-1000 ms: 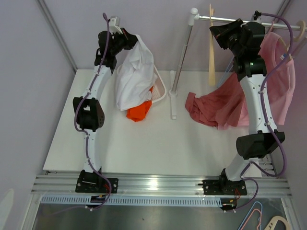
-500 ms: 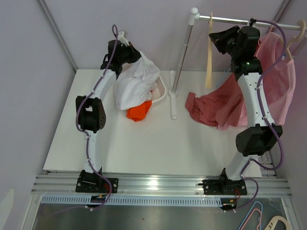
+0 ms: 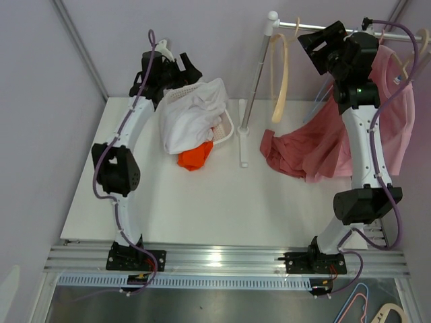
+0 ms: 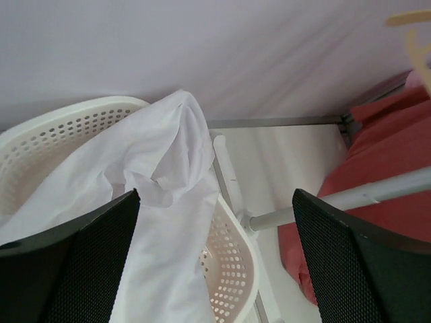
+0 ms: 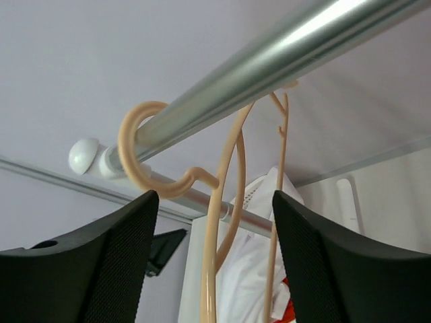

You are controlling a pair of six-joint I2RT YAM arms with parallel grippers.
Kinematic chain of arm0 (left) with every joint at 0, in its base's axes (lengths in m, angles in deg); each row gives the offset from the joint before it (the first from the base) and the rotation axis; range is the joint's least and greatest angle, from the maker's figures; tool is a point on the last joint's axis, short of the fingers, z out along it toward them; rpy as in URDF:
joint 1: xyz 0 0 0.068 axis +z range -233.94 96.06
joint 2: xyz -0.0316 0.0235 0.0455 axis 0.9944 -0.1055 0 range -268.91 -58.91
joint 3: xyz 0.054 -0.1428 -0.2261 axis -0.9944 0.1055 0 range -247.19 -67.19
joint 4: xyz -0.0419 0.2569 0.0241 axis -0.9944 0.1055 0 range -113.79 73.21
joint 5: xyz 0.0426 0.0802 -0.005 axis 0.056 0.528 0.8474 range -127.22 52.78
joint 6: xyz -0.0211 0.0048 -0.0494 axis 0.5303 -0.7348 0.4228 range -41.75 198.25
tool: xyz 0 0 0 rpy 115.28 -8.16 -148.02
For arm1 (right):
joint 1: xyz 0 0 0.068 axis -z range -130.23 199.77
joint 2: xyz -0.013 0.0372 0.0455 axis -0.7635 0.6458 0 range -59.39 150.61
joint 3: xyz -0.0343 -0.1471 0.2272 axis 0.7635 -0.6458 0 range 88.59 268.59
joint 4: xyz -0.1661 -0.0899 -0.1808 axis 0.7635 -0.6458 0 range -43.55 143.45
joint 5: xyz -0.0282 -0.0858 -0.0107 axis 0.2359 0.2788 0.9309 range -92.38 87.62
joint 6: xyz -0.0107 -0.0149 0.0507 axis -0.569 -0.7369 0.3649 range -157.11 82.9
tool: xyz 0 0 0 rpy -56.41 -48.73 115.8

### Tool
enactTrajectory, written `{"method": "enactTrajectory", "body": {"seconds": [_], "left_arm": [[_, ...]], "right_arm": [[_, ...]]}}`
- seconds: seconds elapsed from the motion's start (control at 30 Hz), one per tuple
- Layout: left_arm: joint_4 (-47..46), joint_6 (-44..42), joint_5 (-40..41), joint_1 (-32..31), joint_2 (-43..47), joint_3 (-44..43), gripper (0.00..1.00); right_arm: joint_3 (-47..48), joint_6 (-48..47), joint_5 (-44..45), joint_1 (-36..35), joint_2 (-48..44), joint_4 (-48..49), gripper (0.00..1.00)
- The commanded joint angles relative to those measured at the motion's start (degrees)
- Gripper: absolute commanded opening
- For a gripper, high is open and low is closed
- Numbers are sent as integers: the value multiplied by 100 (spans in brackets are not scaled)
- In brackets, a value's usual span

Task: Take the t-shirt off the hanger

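As hanger (image 3: 285, 74) hangs vertical, t-shirt (image 3: 192, 114) drapes basket (image 3: 229, 129)

White t-shirt (image 4: 168, 195) draped over basket (image 4: 60, 128) rim; bare beige hanger (image 5: 210, 180) hooked on rail (image 5: 269, 54).

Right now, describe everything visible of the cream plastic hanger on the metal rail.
The cream plastic hanger is thin, smooth and bare of any garment. Its open hook loops over the shiny metal rail near the white end cap, and its body hangs below. Only the rail touches it; the right gripper stands open on either side, clear of it.
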Motion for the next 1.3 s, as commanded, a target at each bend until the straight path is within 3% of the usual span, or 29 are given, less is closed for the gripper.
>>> {"method": "enactTrajectory", "body": {"seconds": [0.0, 0.17, 0.3, 0.4, 0.53, 0.63, 0.73, 0.87, 0.97, 1.13, 1.27], "left_arm": [[-88, -286, 376, 0, 1437, 389, 99], [578, -269, 991, -35, 2371, 918, 99], [458, -85, 939, -158, 3390, 2488, 100], [641, 83, 965, -438, 4164, 2974, 100], [528, -477, 1650, -1605, 5138, 3485, 100], [457, -787, 1564, -2029, 5404, 3547, 100], [220, -762, 1108, -2083, 5659, 3661, 100], [-201, -665, 562, -2083, 5835, 3792, 99], [-684, -375, 614, -2074, 5949, 3994, 99], [-1605, 56, 1017, -2083, 6265, 4590, 99], [-1941, 153, 1317, -2074, 6328, 4794, 100]], "right_arm": [[321, -386, 236, 48, -441, -117, 74], [286, -1008, 569, 74, -792, -495, 88], [164, -1685, 1210, 74, -1275, -926, 94], [215, -2134, 1799, 162, -1531, -1338, 95], [215, -2267, 1801, 566, -1628, -2041, 94], [41, -2468, 1983, 637, -1601, -2385, 94], [-136, -2645, 2336, 715, -1567, -2430, 94], [344, -2628, 1978, 1058, -1067, -2578, 89], [1125, -2671, 2002, 1120, -434, -2911, 87], [1569, -2777, 2390, 1129, 41, -2844, 84], [2007, -2786, 2416, 1173, 436, -2947, 74]]}}
